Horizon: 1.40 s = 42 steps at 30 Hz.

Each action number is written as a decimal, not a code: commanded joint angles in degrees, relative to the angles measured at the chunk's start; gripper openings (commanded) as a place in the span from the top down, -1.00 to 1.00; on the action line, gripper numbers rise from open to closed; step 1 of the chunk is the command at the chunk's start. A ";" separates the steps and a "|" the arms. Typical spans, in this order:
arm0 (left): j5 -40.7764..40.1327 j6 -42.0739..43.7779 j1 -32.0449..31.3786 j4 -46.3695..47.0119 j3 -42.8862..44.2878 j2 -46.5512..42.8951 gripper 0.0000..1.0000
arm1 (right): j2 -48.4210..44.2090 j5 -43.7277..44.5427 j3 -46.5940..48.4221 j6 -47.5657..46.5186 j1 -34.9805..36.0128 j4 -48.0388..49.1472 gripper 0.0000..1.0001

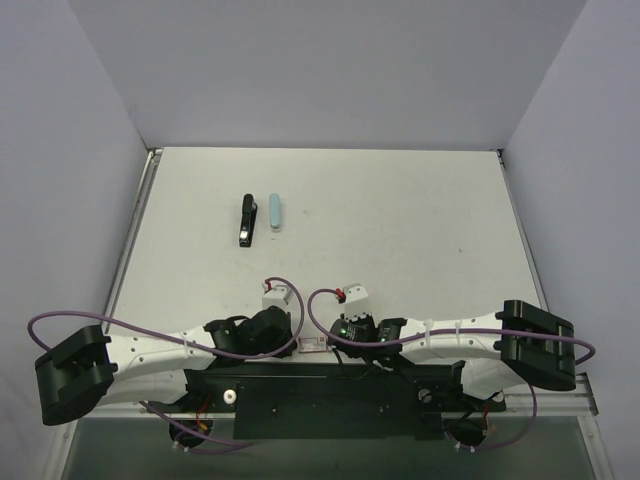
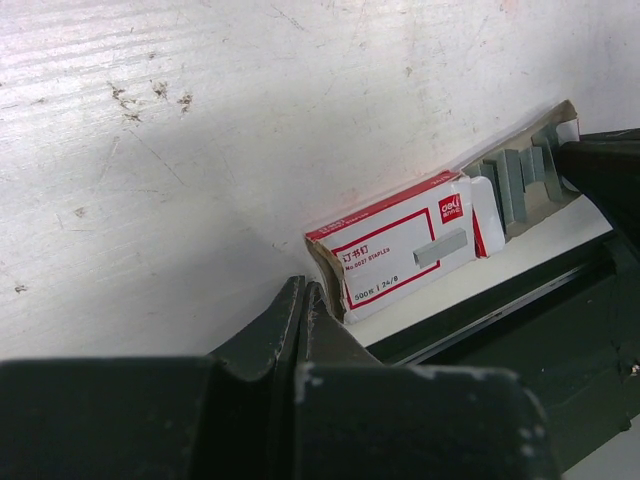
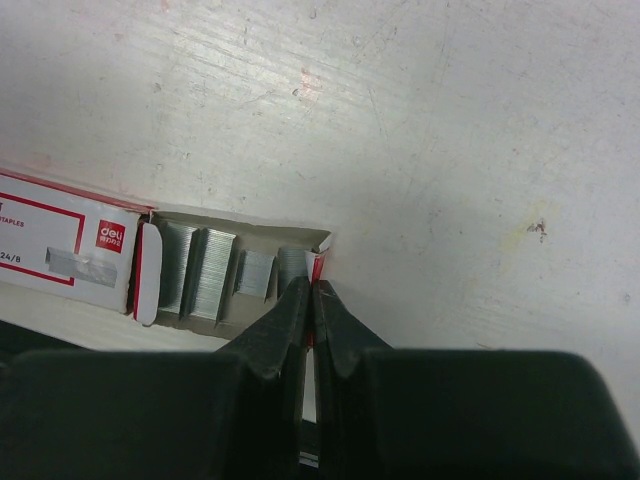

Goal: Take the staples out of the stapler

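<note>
Stapler (image 1: 245,221): black, lying flat on the white table (image 1: 420,230) in the far-left part of the surface, long axis running away from the arms. It is closed as far as the overhead view shows. A light blue oblong object (image 1: 275,212) lies just beside it on its right, parallel to it; its type cannot be made out. Both are well apart from the two arms, which are folded in at the near edge.

Staple box (image 2: 400,250): a white carton with red border and a red brand patch, printed "STAPLES", lying flat on the table against the black base rail (image 2: 520,320) between the two grippers. The outer sleeve is partly slid off. The inner cardboard tray (image 3: 250,222) projects from one end and is open at the top.

Contents of tray: several grey staple strips (image 3: 208,272) standing on edge, side by side, with gaps between some of them. The tray is not full. How many strips there are cannot be told.

Left gripper (image 2: 305,295): fingers pressed together most likely with the thin cardboard edge between them, tips right at the closed end of the box sleeve. Contact with the box cannot be confirmed.

Right gripper (image 3: 311,292): fingers together, tips at the open end of the tray beside its red-edged end flap (image 3: 320,262). Whether they touch or pinch the flap cannot be told.
</note>
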 commanded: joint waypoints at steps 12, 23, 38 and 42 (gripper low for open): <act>0.65 0.53 -0.07 -1.46 -1.62 3.13 1.00 | 5.31 -1.27 3.39 2.11 -1.09 -4.85 1.00; 1.44 0.70 -0.15 -0.85 -1.71 2.96 1.00 | 5.66 -0.47 3.75 3.52 -3.55 -4.76 1.00; 1.96 0.79 -0.59 0.56 -2.23 3.40 1.00 | 8.03 -3.37 5.32 2.29 -3.64 -1.87 1.00; 2.05 0.79 -0.59 1.00 -2.32 3.66 1.00 | 8.56 -4.60 5.77 0.63 -2.67 -0.11 1.00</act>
